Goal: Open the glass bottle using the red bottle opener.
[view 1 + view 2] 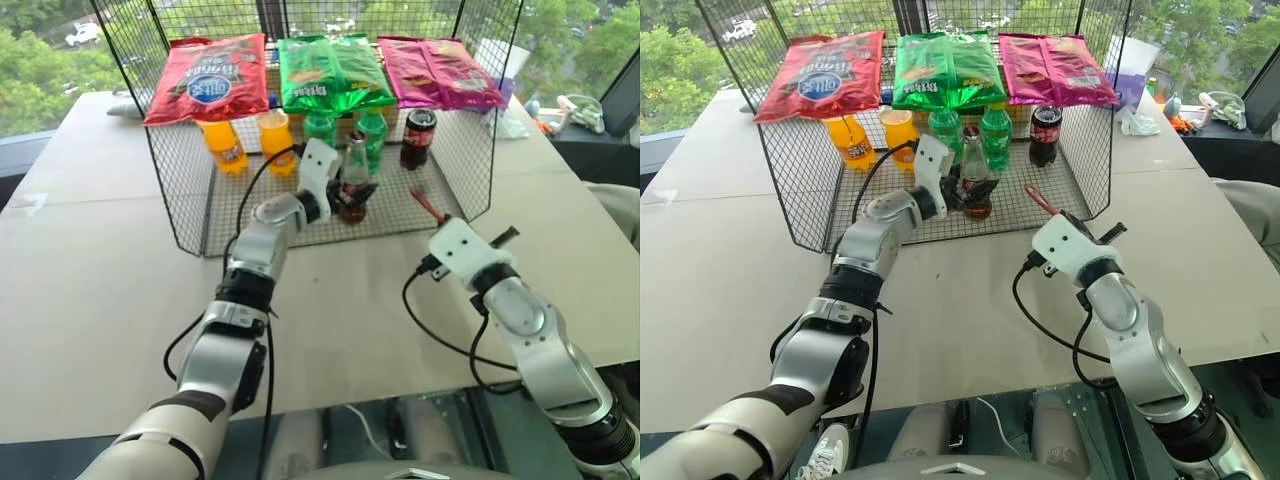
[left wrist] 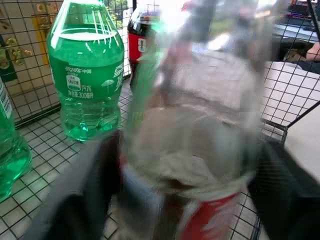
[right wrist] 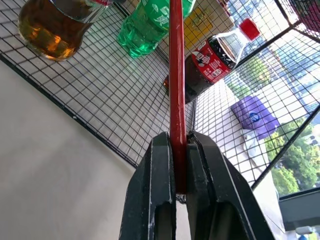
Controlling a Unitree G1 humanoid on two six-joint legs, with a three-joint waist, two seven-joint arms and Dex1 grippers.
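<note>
The glass bottle (image 1: 354, 178) stands upright on the wire rack's floor, clear-necked with dark cola and a red label (image 2: 210, 220). My left gripper (image 1: 352, 197) reaches into the rack, its two black fingers (image 2: 75, 200) pressed against both sides of the bottle's lower body. My right gripper (image 3: 179, 145) hovers over the table just in front of the rack's right corner. It is shut on the handle of the red bottle opener (image 1: 425, 205), which sticks forward over the mesh, to the right of the bottle and apart from it.
The wire rack (image 1: 190, 180) also holds two green bottles (image 1: 372, 130), orange drinks (image 1: 225, 145) and a red-capped plastic cola bottle (image 1: 417, 135). Chip bags (image 1: 208, 80) lie on its top. The rack's side walls hem in my left gripper.
</note>
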